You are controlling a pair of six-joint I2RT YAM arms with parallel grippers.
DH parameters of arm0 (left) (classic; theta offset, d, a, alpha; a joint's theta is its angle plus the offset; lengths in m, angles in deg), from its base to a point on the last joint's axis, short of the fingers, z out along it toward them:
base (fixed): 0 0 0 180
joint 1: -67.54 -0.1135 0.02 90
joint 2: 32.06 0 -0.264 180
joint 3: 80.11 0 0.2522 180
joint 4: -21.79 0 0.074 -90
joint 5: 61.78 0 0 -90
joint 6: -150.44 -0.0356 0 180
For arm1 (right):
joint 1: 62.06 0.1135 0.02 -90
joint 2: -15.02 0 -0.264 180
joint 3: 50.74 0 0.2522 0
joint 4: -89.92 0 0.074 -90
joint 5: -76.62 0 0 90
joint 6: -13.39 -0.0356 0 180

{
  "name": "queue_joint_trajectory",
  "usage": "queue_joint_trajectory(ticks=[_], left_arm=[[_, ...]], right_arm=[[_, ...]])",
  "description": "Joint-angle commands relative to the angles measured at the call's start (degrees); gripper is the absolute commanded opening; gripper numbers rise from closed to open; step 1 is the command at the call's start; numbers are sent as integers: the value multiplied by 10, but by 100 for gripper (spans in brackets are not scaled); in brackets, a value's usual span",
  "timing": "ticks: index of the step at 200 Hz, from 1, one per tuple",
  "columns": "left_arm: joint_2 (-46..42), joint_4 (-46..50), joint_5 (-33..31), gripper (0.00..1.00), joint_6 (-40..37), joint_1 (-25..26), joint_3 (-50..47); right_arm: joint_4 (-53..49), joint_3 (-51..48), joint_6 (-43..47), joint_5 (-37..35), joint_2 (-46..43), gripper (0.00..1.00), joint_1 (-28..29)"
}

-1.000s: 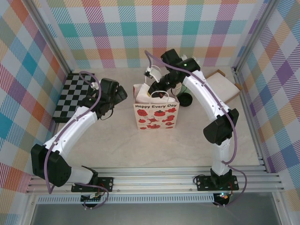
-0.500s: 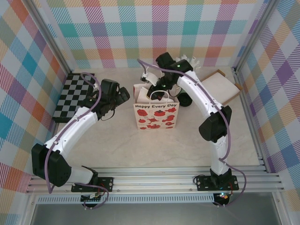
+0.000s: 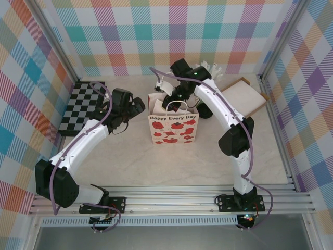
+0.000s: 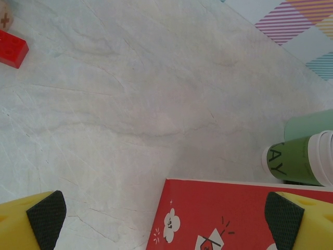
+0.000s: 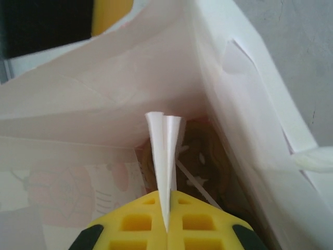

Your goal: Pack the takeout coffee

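A white paper bag (image 3: 173, 129) printed with red tomatoes and the words "Happy Every Day" is seen standing upright at the middle of the pale marble-patterned table (image 3: 156, 161). The right gripper (image 5: 167, 205) is held over the bag's open mouth. Its yellow fingers are pressed together on a thin folded white paper strip (image 5: 165, 140), which stands up between them. Whether that strip is part of the bag cannot be told. Deep in the bag something brown, crossed by thin white sticks, is glimpsed but is too dim to be identified.

The left gripper (image 4: 165, 219) is held above the table just beside the bag, its black-padded yellow fingers (image 4: 46, 219) spread wide with nothing between them.

The small dark green paper cup (image 4: 291, 160) with darker lettering is found on the table outside the bag, just behind its far right corner and close against a pale green container (image 4: 311, 125). In the top view it is partly covered by the right arm. A small red block (image 4: 11, 48) is seen lying on the table well apart from the bag.
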Motion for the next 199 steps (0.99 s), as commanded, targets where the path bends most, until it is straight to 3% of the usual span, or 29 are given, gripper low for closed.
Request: queue_joint_trajectory(ticks=[1,51,121,168,199], left_arm=[[-7,-17,21,100,4,-6,-3],[1,-33,46,100,28,-5,-12],[0,-35,59,100,34,-5,-19],[-29,-12,25,100,5,-6,-13],[-75,-15,39,100,-38,-7,-24]], right_arm=[[8,8,-33,34,-26,0,4],[49,-5,-189,-25,-19,0,27],[70,-79,-113,-48,-27,0,33],[43,-69,-37,-45,-31,15,33],[31,-43,-32,-41,-35,33,33]])
